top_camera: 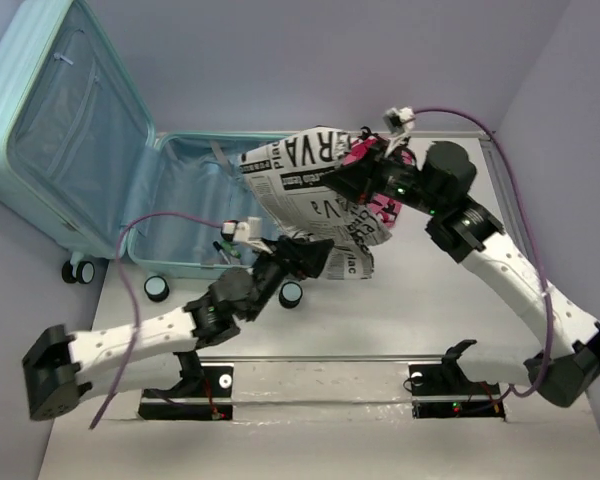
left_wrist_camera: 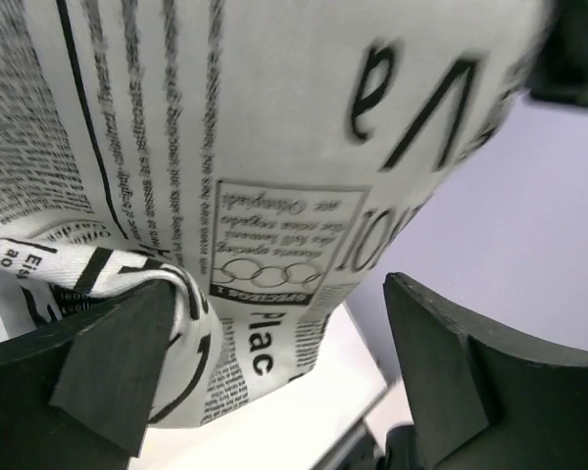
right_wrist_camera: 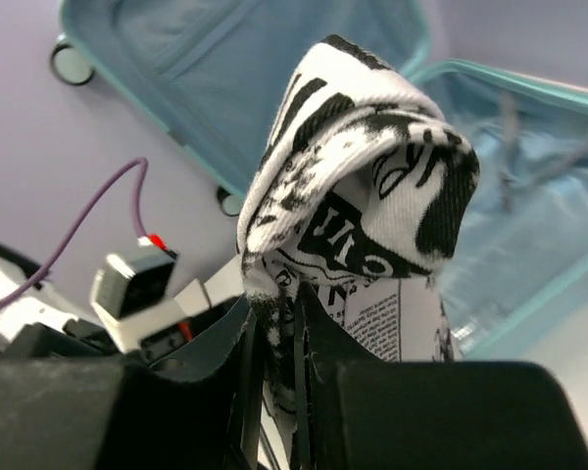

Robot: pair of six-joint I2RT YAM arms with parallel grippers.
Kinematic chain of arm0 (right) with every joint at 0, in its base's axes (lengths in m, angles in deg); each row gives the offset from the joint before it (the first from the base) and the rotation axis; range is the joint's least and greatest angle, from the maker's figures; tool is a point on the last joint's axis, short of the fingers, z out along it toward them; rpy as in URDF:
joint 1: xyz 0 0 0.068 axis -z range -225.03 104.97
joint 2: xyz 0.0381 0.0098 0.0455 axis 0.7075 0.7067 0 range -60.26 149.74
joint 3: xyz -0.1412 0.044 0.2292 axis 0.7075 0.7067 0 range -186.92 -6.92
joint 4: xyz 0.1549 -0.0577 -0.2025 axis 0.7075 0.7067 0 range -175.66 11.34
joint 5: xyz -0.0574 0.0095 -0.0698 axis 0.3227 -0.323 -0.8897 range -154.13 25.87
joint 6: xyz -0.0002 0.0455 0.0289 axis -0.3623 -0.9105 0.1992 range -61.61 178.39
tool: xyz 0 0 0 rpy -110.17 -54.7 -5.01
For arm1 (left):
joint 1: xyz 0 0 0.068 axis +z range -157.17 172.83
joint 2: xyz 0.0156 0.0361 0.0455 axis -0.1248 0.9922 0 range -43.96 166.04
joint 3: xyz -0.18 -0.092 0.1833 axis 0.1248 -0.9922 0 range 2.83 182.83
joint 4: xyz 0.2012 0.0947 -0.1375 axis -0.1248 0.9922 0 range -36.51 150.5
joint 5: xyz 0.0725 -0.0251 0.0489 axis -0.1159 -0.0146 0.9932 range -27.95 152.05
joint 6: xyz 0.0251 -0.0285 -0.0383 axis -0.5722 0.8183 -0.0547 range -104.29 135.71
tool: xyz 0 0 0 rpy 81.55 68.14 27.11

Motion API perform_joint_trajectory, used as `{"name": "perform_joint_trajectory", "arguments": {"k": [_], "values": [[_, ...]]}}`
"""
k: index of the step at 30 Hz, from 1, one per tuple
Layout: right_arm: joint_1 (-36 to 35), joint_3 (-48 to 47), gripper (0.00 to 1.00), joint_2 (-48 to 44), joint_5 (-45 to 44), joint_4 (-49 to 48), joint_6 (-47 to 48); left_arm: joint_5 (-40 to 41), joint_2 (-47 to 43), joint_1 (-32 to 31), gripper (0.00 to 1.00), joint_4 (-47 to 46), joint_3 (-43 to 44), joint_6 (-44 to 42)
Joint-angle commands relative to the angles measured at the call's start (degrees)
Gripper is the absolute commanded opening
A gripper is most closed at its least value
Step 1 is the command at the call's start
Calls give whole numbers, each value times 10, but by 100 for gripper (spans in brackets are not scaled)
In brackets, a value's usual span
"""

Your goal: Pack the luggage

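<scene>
Pale aqua-blue ribbed hard-shell suitcase (top_camera: pixel 60 130) lies open at left rear of grey tabletop (top_camera: pixel 410 310), lid leaning back to the left. Right hand (top_camera: pixel 352 178) is pinched tight on black-and-white newspaper-print cloth (top_camera: pixel 310 190), which hangs over the suitcase's right edge. Left hand (top_camera: pixel 315 252) is spread wide at the hem, with cloth draped on one finger (left_wrist_camera: pixel 108 362).

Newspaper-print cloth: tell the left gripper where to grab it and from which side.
Probably the rolled lower hem, coming from below. The right gripper pinches the newspaper-print cloth at its top fold, so it hangs loose, and the hem rests against one finger of the open left gripper.
</scene>
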Motion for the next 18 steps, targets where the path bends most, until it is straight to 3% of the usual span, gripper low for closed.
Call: {"name": "perform_joint_trajectory", "arguments": {"k": [1, 2, 5, 7, 10, 14, 18], "values": [[-80, -136, 7, 92, -7, -107, 20, 197, -218, 3, 99, 204, -23, -54], [-85, -154, 7, 108, 1, -109, 14, 213, -302, 5, 99, 239, -30, -54], [-85, -203, 7, 148, 17, -118, 3, 252, -453, 11, 99, 350, -46, -73], [-85, -216, 7, 160, 44, -128, -8, 287, -525, 11, 99, 375, -46, -97], [-85, -219, 7, 174, 66, -149, -32, 312, -545, 5, 99, 440, -28, -80], [-104, -245, 7, 223, 80, -150, -38, 325, -497, 1, 99, 529, 28, -31], [-144, -312, 7, 302, 83, -141, -30, 332, -477, 2, 99, 517, 79, -89]]}}
